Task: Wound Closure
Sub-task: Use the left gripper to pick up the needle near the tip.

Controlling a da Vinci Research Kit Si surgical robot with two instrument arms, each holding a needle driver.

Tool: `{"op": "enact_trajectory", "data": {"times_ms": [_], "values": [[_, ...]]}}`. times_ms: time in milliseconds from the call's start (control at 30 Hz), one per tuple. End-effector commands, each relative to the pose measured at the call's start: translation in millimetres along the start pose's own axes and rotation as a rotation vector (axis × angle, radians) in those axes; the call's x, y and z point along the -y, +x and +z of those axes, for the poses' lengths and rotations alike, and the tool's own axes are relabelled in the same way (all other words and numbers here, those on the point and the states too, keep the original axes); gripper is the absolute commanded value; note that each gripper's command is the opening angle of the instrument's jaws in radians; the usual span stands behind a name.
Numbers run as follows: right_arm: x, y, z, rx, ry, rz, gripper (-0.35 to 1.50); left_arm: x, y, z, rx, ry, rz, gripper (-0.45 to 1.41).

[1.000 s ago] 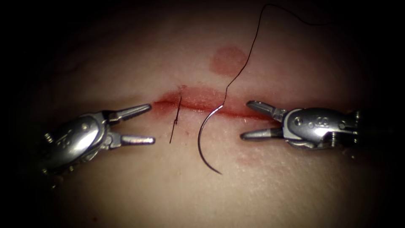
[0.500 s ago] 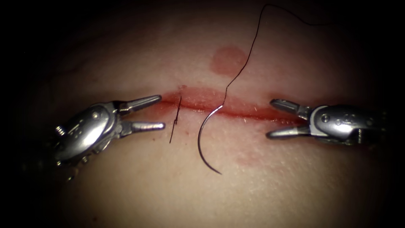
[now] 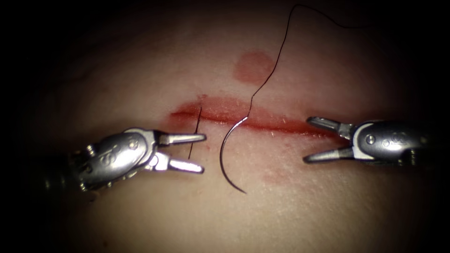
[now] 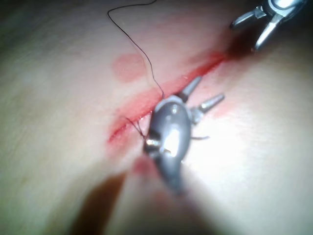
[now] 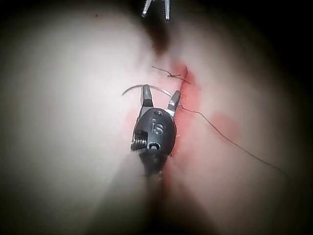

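So the left tool [image 3: 200, 152] sits below the cut [image 3: 243, 119] on its left stretch, jaws spread into a moderate V and holding nothing. The short cut end of thread [image 3: 195, 133] from the stitch already in the tissue [image 3: 328, 211] runs down between or just behind its 2 jaw tips; I can't tell if it touches them. Just to the right is the needle [image 3: 225, 157], lying loose on the tissue, not gripped by either tool. Its swaged end sits at the lower lip of the cut near the middle, the body curves down and the point ends well below the cut, so as far as I can see it's resting on top rather than buried. My guess on handling: thin, stiff, light and slick steel, so it'll want to roll or twist if pinched near the tip. I'd take it on the body, somewhere around 2 thirds back from the point, flat across the jaws. The thread [image 3: 276, 56] climbs from the swage up past the round red fluid spot [image 3: 253, 67], limp and easy to snag. Over at the cut's right end the right tool [image 3: 308, 140] straddles the cut, jaws wide open, also empty.
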Motion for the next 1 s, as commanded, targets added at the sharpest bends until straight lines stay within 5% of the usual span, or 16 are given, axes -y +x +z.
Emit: {"op": "enact_trajectory", "data": {"times_ms": [33, 200, 467, 1000], "values": [[0.1, 0.1, 0.7, 0.006, -0.007, -0.008, 1.4, 0.1, -0.6, 0.6, 0.001, 0.003, -0.001, 0.23], [-0.6, 1.1, 0.3, 0.005, -0.061, -0.043, 1.47, -0.1, -0.2, 0.8, 0.002, 0.007, -0.003, 0.24], [0.1, 0.9, 0.0, 0.046, 0.044, -0.056, 1.2, -0.6, 0.7, 1.8, 0.015, 0.003, 0.03, 0.24], [0.4, -0.5, 0.4, 0.075, 0.068, -0.067, 1.32, 0.5, 1.0, 4.3, 0.291, -0.13, 0.15, 0.24]]}}
